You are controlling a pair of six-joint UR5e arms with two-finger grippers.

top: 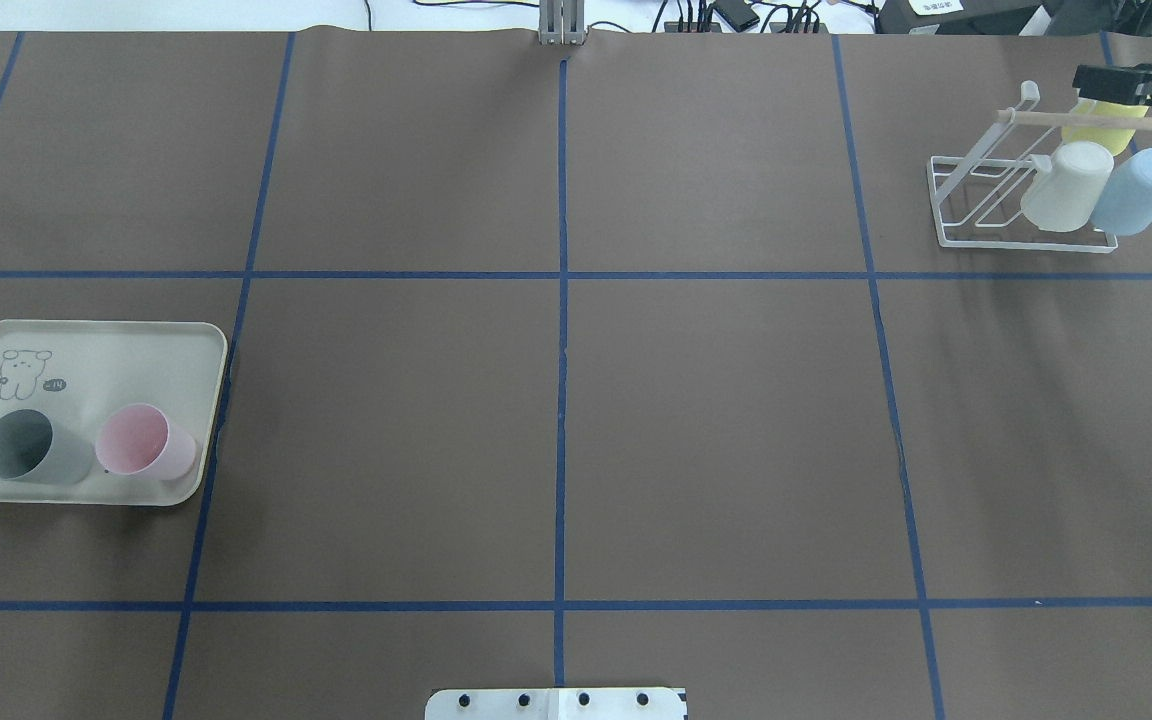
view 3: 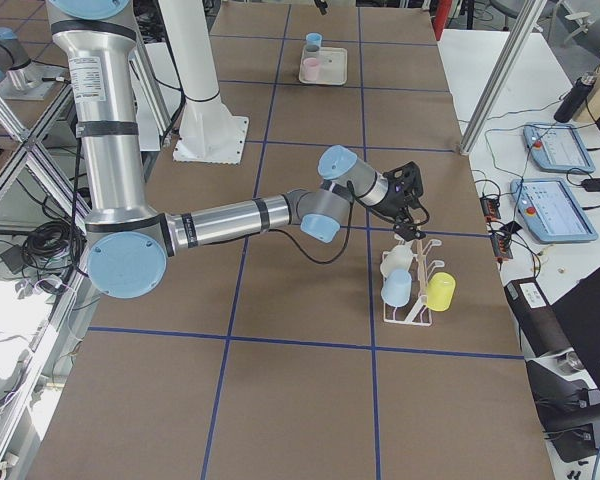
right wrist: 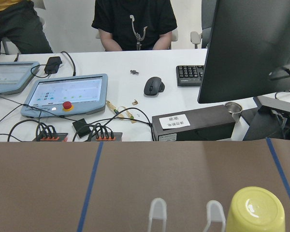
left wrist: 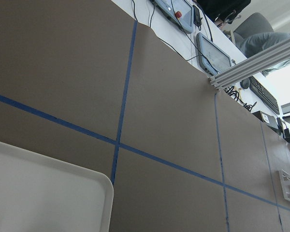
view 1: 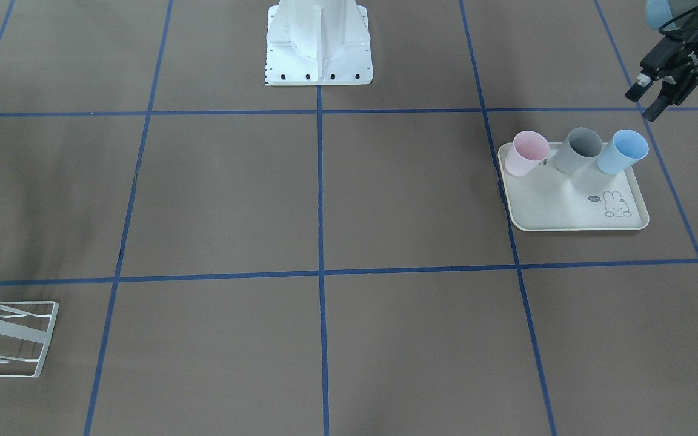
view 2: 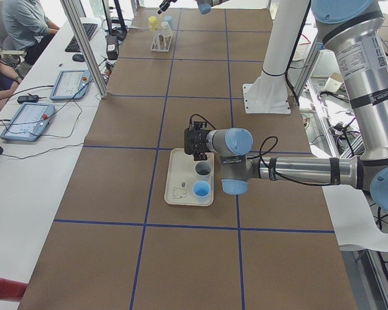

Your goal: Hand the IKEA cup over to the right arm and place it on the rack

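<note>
A cream rabbit-print tray (view 1: pixel 567 206) holds three upright cups: pink (view 1: pixel 526 152), grey (view 1: pixel 578 149) and blue (view 1: pixel 623 151). My left gripper (view 1: pixel 646 102) hovers open and empty high above the tray. At the other end of the table, the white wire rack (top: pixel 939 205) carries a white cup (top: pixel 1068 185), a blue cup (top: pixel 1139 190) and a yellow cup (top: pixel 1096 130), all upside down on its prongs. The right arm (view 3: pixel 220 220) reaches over to it. My right gripper (top: pixel 1121 82) hangs just above the yellow cup (right wrist: pixel 257 210); its jaws do not show clearly.
The robot's white base (view 1: pixel 319 48) stands at the middle of the table's robot side. Blue tape lines grid the brown table. Beyond the far edge is a desk with tablets (right wrist: pixel 65 94), cables and a monitor (right wrist: pixel 251 48), with people seated there.
</note>
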